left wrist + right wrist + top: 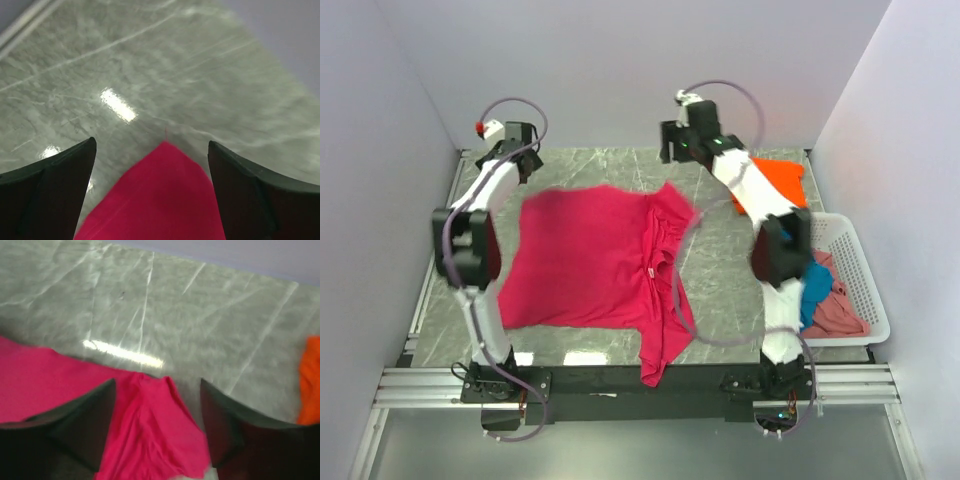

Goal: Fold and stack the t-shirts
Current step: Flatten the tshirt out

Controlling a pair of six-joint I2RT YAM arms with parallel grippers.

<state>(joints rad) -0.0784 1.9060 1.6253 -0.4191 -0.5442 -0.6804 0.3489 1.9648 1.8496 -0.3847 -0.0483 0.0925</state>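
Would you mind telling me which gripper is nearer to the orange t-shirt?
Right. The right gripper is over the far sleeve of the crimson t-shirt, with the orange t-shirt just to its right; the left gripper is at that shirt's opposite far corner, much farther away.

1. The desk (600,165) is glossy and smooth, like veined stone.
2. The crimson t-shirt (585,260) is soft, matt, wrinkled cloth.
3. The basket (857,262) is white plastic lattice.
4. The rail (650,385) is dull silver metal.
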